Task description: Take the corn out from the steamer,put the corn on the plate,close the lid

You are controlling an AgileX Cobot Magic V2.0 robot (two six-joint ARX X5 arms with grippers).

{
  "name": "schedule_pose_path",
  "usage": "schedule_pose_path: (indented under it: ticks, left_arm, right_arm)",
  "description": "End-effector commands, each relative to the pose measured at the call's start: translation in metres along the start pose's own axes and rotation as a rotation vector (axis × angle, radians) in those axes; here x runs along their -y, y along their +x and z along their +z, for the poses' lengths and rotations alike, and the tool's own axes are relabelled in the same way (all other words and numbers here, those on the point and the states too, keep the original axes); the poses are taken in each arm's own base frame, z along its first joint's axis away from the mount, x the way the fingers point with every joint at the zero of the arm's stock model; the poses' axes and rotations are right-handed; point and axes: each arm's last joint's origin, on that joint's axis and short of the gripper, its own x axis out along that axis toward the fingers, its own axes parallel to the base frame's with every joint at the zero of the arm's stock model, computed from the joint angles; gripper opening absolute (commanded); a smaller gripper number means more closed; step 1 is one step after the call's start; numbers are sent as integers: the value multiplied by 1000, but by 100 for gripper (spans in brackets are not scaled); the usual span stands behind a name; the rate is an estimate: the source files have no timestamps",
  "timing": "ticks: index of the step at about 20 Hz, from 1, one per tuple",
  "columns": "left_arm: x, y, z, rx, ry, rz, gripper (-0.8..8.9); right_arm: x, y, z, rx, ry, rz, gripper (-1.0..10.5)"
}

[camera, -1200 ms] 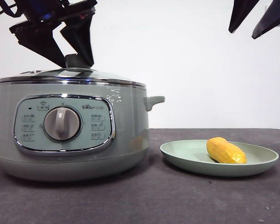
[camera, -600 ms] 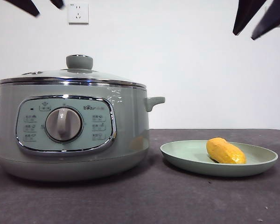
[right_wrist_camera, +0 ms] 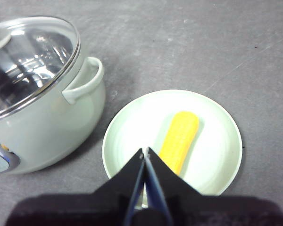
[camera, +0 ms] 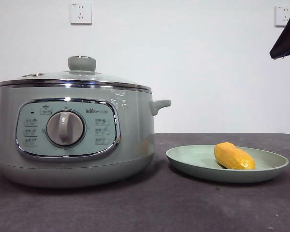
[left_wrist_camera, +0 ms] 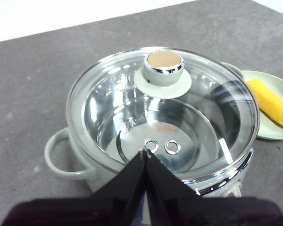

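Just one corn [camera: 234, 156], one plate [camera: 193, 166], one lidded steamer [camera: 130, 145].

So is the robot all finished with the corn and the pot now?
It looks finished. The corn lies on the plate, and the lid sits closed on the steamer. The left gripper and right gripper are both shut and empty. Nothing looks left to do.

A shallow round pale green plate [right_wrist_camera: 217, 155] fills the lower middle of the frame, with a stubby yellow corn piece [right_wrist_camera: 180, 140] lying tilted on it. At the upper left stands the large pale sage-green steamer pot [right_wrist_camera: 47, 122], its domed glass lid [right_wrist_camera: 28, 61] seated. The right gripper [right_wrist_camera: 145, 151], jaws pressed together, rises from the bottom edge over the plate.
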Motion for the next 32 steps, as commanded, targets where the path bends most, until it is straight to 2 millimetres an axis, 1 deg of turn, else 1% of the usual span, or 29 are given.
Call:
schedule_pose_path:
  ticks: [1,3,9,12,14,15,17,19,21,22,24,28,30,32]
  left_arm:
    - [0,1,-5,-50,1,-3,-3]
    - [0,3,-8,-91,6,-1,-3]
    - [1,8,-9,-117,9,1,-3]
    - [1,7,-10,-123,19,-11,-3]
    - [-3,-7,-10,-66,87,32,-3]
    - [-6,-16,-12,-13,102,50,-3]
    - [-12,-27,-18,123,90,106,-3]
    - [-19,-29,-31,256,52,196,-3]
    - [-26,-21,-48,338,27,286,-3]
    - [-30,-14,-59,357,17,317,-3]
    - [-38,1,-78,346,0,362,-3]
    - [-49,22,-113,246,-75,419,-3]
    - [-51,27,-124,217,-100,423,-3]
    - [-50,30,-132,217,-104,412,-3]
  right_arm:
    - [0,0,-1,5,17,-1,2]
    - [0,0,-1,5,17,-2,2]
    - [0,0,-1,6,17,-2,2]
    - [0,0,-1,6,17,-2,2]
    - [0,0,-1,6,17,-1,2]
    - [0,0,-1,6,17,-1,2]
    - [0,0,-1,6,17,-2,2]
    - [0,0,-1,6,17,-2,2]
    - [0,0,-1,6,17,-2,2]
    - [0,0,-1,6,17,-2,2]
    - [0,0,-1,6,17,-2,2]
    - [0,0,-1,6,17,-2,2]
    - [0,0,-1,6,17,-2,2]
    - [0,0,-1,6,17,-2,2]
